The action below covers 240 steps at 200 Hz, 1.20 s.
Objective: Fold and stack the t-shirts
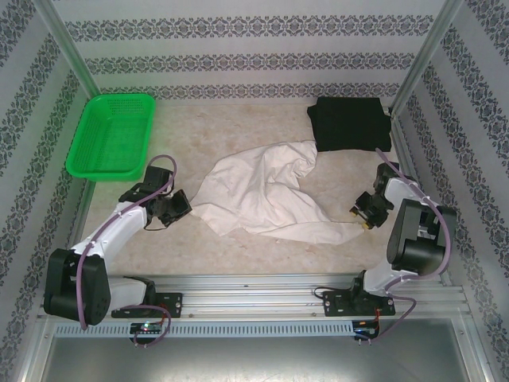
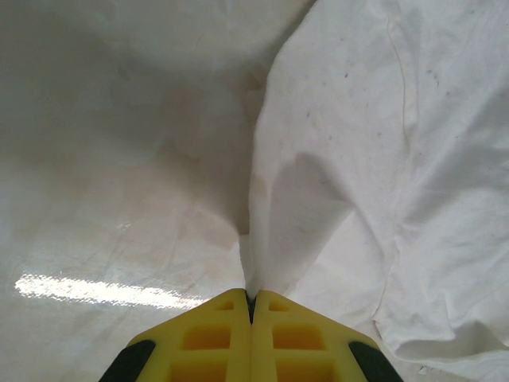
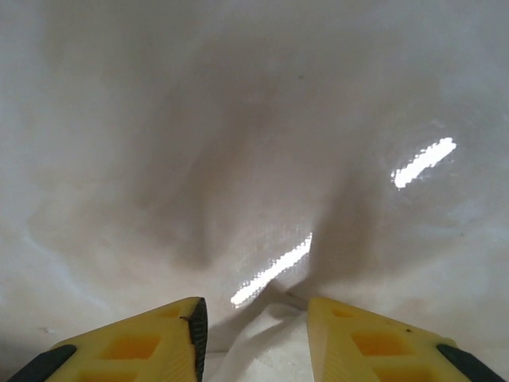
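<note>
Fingers (image 2: pixel 207 338) of your left gripper (image 2: pixel 251 301) are pressed together, pinching an edge of the white t-shirt (image 1: pixel 262 195), which sprawls crumpled between both grippers. Your right gripper (image 3: pixel 254 309) has its fingers apart, with that shirt's cloth lying between them. Your black t-shirt (image 1: pixel 350 123) lies in the far right corner

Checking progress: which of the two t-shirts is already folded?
The plain black cloth t-shirt, a neat folded block at the far right; the white cloth t-shirt lies spread and crumpled in the middle.
</note>
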### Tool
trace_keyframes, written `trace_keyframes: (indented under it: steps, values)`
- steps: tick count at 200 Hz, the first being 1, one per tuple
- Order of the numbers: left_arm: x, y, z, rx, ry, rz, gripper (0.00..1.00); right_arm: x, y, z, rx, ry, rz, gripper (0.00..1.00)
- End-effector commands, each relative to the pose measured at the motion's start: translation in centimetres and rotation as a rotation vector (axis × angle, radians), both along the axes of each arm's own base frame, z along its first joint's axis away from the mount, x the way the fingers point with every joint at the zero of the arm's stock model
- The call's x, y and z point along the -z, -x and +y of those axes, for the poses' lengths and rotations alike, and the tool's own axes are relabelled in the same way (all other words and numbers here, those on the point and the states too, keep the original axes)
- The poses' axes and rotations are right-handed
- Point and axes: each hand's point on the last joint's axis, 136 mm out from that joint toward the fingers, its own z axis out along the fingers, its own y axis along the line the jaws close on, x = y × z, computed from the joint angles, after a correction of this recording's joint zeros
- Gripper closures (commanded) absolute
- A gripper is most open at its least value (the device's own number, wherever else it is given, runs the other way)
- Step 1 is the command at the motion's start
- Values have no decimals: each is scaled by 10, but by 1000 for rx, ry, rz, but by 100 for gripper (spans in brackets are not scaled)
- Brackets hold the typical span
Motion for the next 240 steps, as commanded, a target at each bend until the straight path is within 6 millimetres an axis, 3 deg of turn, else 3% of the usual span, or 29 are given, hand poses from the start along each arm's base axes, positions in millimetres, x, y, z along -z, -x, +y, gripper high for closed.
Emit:
trace_keyframes:
  steps: [1, 53, 84, 109, 143, 177, 200, 240]
  values:
    - [-5, -2, 1, 17, -6, -33, 100, 8, 12, 0, 1, 1, 35, 61]
    - [-3, -1, 2, 13, -7, -29, 100, 20, 24, 4, -15, -9, 77, 67]
    - [-4, -2, 3, 14, -14, -29, 100, 14, 16, 1, 6, 6, 39, 89]
    - [-7, -3, 4, 14, -23, -36, 100, -11, -1, 0, 11, 13, -66, 100]
    - [-32, -18, 0, -2, 12, -96, 100, -82, -26, 5, -20, 16, -255, 100]
    - [-89, -48, -2, 7, 22, -218, 100, -169, -42, 14, -102, 44, -430, 100]
    - [-142, -67, 4, -15, 38, -338, 100, -230, -54, 18, -120, 50, -590, 100]
    - [-262, -92, 31, -68, 1, -604, 100, -349, -72, 31, -188, 49, -916, 100]
